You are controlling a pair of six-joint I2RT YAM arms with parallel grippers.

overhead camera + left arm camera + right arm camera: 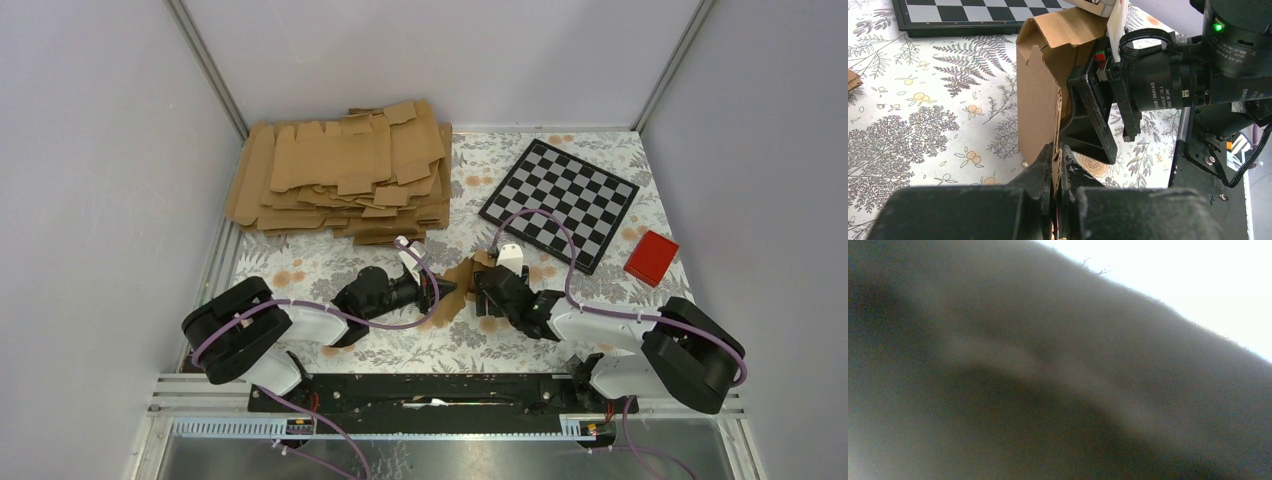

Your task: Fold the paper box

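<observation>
The paper box [462, 283] is a small brown cardboard piece standing partly folded on the flowered cloth between the two arms. In the left wrist view the paper box [1038, 100] rises upright, with its open side facing the right arm. My left gripper [1057, 152] is shut on its near edge, and from above the left gripper [443, 290] meets the box from the left. My right gripper [1119, 146] is at the box's open side with its black fingers [1090, 125] spread apart, one against the cardboard. A blurred brown surface fills the right wrist view and hides that gripper's fingers.
A big pile of flat brown blanks [345, 175] lies at the back left. A checkerboard [560, 200] sits at the back right, and a red block [651, 258] lies beside it. The right arm's body [1228, 55] crowds the space just right of the box.
</observation>
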